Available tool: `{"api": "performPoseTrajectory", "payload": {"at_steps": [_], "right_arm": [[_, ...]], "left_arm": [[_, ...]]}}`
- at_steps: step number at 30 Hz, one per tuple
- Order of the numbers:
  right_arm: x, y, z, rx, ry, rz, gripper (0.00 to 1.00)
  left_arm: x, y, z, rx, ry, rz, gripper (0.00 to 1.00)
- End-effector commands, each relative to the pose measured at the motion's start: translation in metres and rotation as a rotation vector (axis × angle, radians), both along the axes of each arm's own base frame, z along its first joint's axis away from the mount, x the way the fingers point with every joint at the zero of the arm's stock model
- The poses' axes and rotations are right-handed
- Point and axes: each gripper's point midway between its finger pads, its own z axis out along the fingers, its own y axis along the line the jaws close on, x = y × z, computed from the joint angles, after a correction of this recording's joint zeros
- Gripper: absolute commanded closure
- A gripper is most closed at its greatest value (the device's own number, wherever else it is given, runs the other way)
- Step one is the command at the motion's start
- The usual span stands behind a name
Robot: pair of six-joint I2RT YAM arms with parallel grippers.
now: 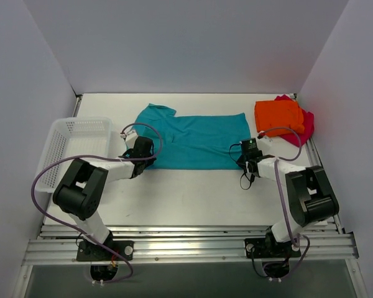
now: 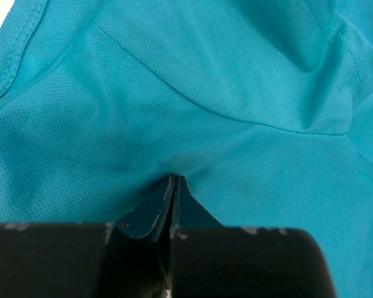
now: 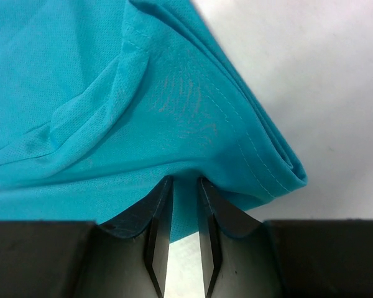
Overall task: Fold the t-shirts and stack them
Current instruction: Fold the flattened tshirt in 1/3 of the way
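Teal t-shirt [image 1: 196, 141]: lies spread across the middle of the table as a long band, with one sleeve poking out at its far left.
Left claw [image 2: 174, 186]: my fingers are pressed together with a pinch of teal cloth between them, at the shirt's near-left edge.
Right claw [image 3: 183, 184]: only a narrow gap is left, and the doubled, stitched hem at the near-right corner is caught in it; it looks like a pinch, though I cannot tell how firm.
Why held so: with one claw at each end of the near edge, I judge I can drag the shirt evenly along the table.
Orange t-shirt [image 1: 278, 116]: folded, lying on the magenta t-shirt [image 1: 306, 127] at the far right corner, which is probably where the teal one will be stacked.
Basket [image 1: 71, 133]: white mesh, at the left edge, just beside my left arm.
Table [image 1: 186, 198]: white, smooth and matte.
Room: plain pale walls [image 1: 186, 43] close in on three sides.
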Motion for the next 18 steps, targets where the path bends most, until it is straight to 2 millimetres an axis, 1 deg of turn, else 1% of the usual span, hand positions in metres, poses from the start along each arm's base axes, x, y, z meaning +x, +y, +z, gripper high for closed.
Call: {"api": "performPoseTrajectory", "payload": {"at_steps": [1,2,3,4,5,6,7,8,9,10,11,12,13,14,15,16,17,18], "right_arm": [[-0.034,-0.004,-0.008,0.005,0.109,0.011,0.80],[-0.036,-0.003,-0.003,0.018,0.107,0.008,0.80],[-0.043,-0.003,-0.003,0.018,0.129,0.013,0.80],[-0.046,-0.003,0.000,0.022,0.128,0.013,0.79],[-0.051,-0.004,0.005,0.030,0.113,0.015,0.79],[-0.060,-0.005,0.005,0.031,0.132,0.013,0.79],[-0.063,-0.006,0.009,0.035,0.126,0.011,0.78],[-0.067,-0.007,0.015,0.041,0.108,0.011,0.77],[-0.072,-0.008,0.017,0.042,0.113,0.007,0.77],[-0.073,-0.009,0.022,0.045,0.105,0.004,0.76],[-0.074,-0.008,0.031,0.054,0.075,0.004,0.75],[-0.078,-0.009,0.035,0.057,0.077,0.002,0.71],[-0.079,-0.010,0.042,0.058,0.061,-0.001,0.70],[-0.081,-0.010,0.053,0.065,0.036,0.001,0.68],[-0.078,-0.010,0.065,0.066,0.008,0.001,0.66],[-0.078,-0.010,0.075,0.066,-0.014,0.004,0.62],[-0.077,-0.011,0.088,0.066,-0.052,0.008,0.55],[-0.076,-0.011,0.097,0.061,-0.073,0.009,0.47]], "left_arm": [[-0.065,-0.001,-0.050,0.050,0.213,-0.034,0.98],[-0.073,-0.001,-0.053,0.058,0.227,-0.038,0.98],[-0.080,-0.003,-0.055,0.063,0.238,-0.042,0.98],[-0.087,-0.010,-0.055,0.061,0.241,-0.051,0.98],[-0.094,-0.010,-0.054,0.069,0.248,-0.049,0.98],[-0.104,-0.009,-0.056,0.076,0.262,-0.052,0.98],[-0.113,-0.017,-0.056,0.069,0.265,-0.064,0.98],[-0.120,-0.019,-0.052,0.069,0.272,-0.071,0.98],[-0.126,-0.022,-0.049,0.061,0.279,-0.077,0.98],[-0.129,-0.025,-0.044,0.050,0.281,-0.080,0.98],[-0.134,-0.029,-0.031,0.042,0.271,-0.097,0.98],[-0.128,-0.035,-0.015,0.034,0.243,-0.105,0.98],[-0.133,-0.032,-0.006,0.054,0.251,-0.109,0.97],[-0.131,-0.037,0.017,0.033,0.197,-0.124,0.89],[-0.128,-0.037,0.032,0.034,0.165,-0.124,0.83],[-0.121,-0.041,0.051,0.029,0.125,-0.148,0.76],[-0.120,-0.040,0.071,0.021,0.089,-0.156,0.65],[-0.118,-0.041,0.083,0.020,0.068,-0.166,0.44]]}}
